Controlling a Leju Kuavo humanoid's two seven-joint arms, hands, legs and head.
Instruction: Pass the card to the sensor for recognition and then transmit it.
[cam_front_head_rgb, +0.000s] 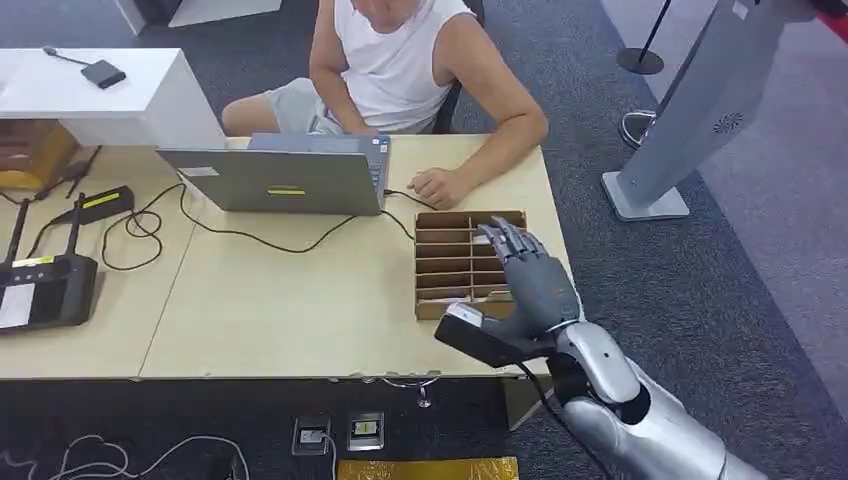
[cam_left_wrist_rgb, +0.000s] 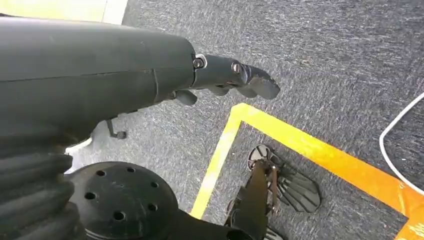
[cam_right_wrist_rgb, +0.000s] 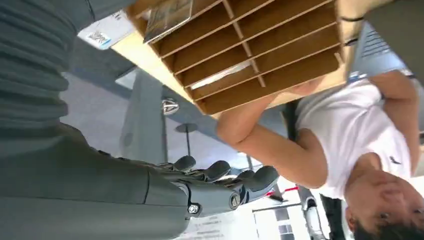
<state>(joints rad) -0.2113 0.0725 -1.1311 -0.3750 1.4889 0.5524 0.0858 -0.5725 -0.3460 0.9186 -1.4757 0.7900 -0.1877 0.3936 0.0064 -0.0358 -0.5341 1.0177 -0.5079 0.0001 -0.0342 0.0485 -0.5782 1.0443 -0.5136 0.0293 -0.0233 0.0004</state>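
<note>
I am at the start: my right hand (cam_front_head_rgb: 528, 280) hovers over the wooden tray (cam_front_head_rgb: 440, 250) of slots, fingers stretched and apart, holding nothing. A card (cam_right_wrist_rgb: 167, 15) leans in a slot at the near end of the tray, close under my palm; another pale card (cam_right_wrist_rgb: 225, 77) lies in a middle slot. Next I judge I must lower the fingers and pinch one card. My left hand (cam_left_wrist_rgb: 235, 80) hangs by my side above the carpet floor, fingers nearly straight, empty. A person (cam_front_head_rgb: 400, 60) sits beyond the tray, behind a laptop (cam_front_head_rgb: 270, 180) on the table (cam_front_head_rgb: 280, 310).
</note>
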